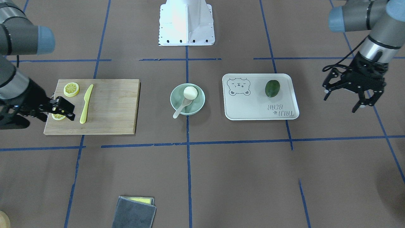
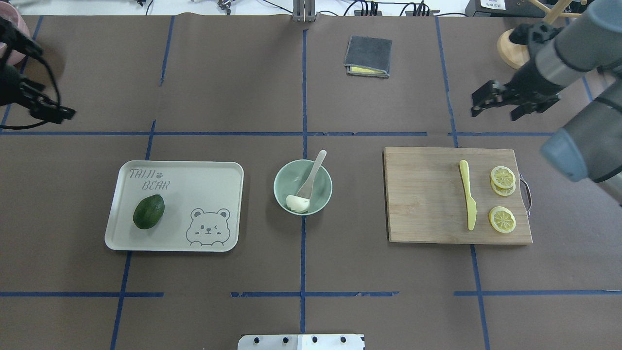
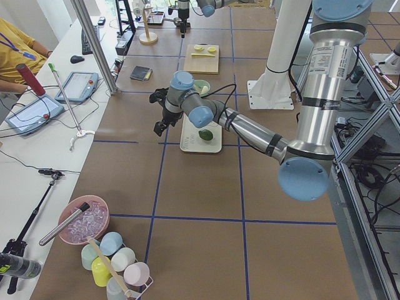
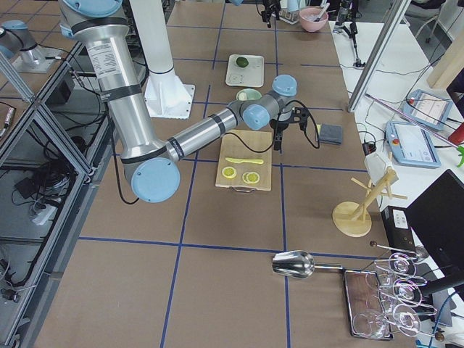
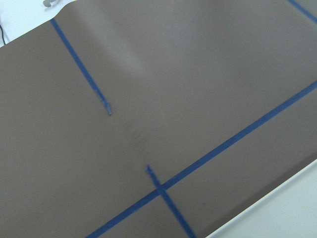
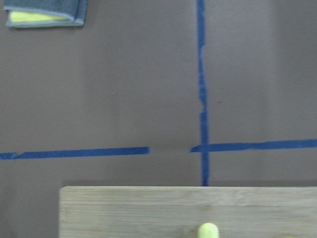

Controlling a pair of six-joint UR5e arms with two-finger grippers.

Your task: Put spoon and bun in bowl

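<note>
The small white round bun (image 1: 190,92) sits inside the pale mint-green round bowl (image 1: 200,100). The short cream plastic spoon (image 1: 181,108) is in the bowl too. Its scoop is down inside, right by the bun, and they seem to touch. Its handle leans on the rim and sticks out over the edge, on the side away from the robot. The bowl stands in the middle of the brown counter with blue tape lines (image 1: 240,177).

On the robot's left side of the bowl lies a cream plastic tray with a bear picture (image 1: 253,107). A dark green avocado (image 1: 272,88) lies on it. On the robot's right side lies a light wooden cutting board (image 1: 110,104). A long yellow plastic knife (image 1: 86,104) lies on the board. Round yellow lemon slices (image 1: 71,89) lie beside the knife, near the board's outer end. Across the counter from the robot lies a folded grey cloth with a yellow layer (image 1: 134,213).

The left arm (image 1: 379,28) hangs in the air past the tray, well apart from the bowl. Its jaws are spread wide and hold nothing. The right arm (image 2: 559,63) hangs near the lemon end of the board. Its jaws are apart too, with nothing between them.
</note>
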